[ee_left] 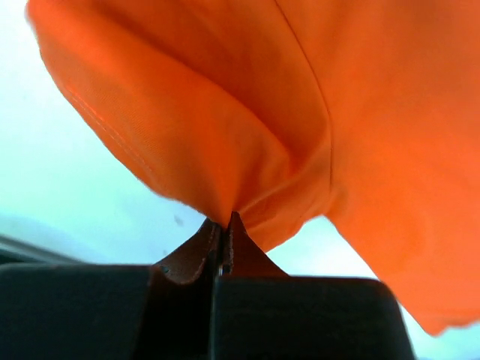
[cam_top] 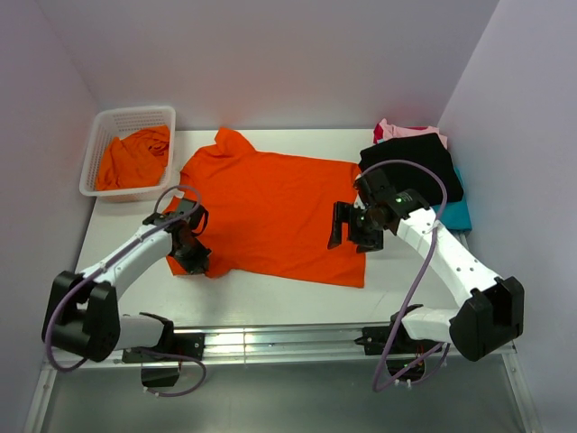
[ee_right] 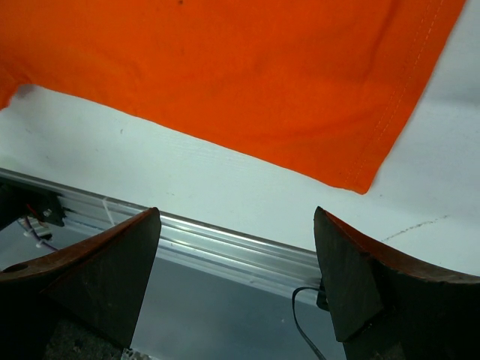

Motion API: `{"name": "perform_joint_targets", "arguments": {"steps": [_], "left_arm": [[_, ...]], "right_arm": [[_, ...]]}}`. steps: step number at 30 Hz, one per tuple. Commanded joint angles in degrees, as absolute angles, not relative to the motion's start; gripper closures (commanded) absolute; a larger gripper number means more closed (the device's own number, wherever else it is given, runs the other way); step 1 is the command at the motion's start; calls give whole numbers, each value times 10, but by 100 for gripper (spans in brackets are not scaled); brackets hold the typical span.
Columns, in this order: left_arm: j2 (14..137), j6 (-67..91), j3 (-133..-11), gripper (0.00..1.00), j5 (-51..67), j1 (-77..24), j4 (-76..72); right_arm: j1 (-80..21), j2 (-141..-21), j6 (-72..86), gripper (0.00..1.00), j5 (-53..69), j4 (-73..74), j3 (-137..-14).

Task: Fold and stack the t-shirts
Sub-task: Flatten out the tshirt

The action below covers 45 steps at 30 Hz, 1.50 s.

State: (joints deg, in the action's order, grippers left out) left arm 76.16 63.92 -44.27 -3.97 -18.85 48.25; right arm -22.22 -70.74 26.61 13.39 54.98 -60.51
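A bright orange t-shirt lies spread flat in the middle of the white table. My left gripper is at the shirt's near left corner, shut on a pinch of its fabric. In the left wrist view the orange t-shirt bunches up into the closed left gripper. My right gripper hovers open over the shirt's right side. In the right wrist view the right gripper has nothing between its fingers. There the orange t-shirt shows its near hem and corner.
A white mesh basket at the back left holds more orange shirts. At the back right sits a pile with pink, black and teal shirts. A metal rail runs along the table's near edge.
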Motion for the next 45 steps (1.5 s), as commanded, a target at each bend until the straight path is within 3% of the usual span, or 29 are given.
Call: {"name": "perform_joint_targets", "arguments": {"steps": [1,9,12,13,15,16,25,31,34,37,41,44,45], "left_arm": [[705,677,-472,99,-43,-204,561],[619,726,-401,89,14,-239,607],[589,746,-369,75,45,-255,618],[576,747,-360,68,58,-260,618],[564,756,-341,15,76,-276,626],[551,760,-339,1,83,-282,632],[522,795,-518,1,-38,-309,775],[524,774,-430,1,-48,-310,730],[503,796,-415,0,-63,-312,722],[501,786,-417,1,-91,-312,706],[494,702,-381,1,-30,-312,537],[476,716,-307,1,118,-310,338],[466,727,-268,1,155,-310,187]], "right_arm": [[-218,-697,252,10,131,543,-593],[-218,-686,251,10,144,541,-574],[-218,-679,252,10,151,538,-565],[-218,-679,252,10,154,538,-561],[-218,-678,250,10,156,539,-555],[-218,-678,250,10,158,538,-550],[-219,-643,259,10,139,549,-526],[-218,-591,321,7,70,560,-518],[-211,-540,369,0,44,559,-498],[-205,-488,417,0,17,565,-476],[-200,-443,412,0,1,560,-475],[-198,-429,405,0,19,548,-491],[-198,-412,402,0,31,541,-496]]}}
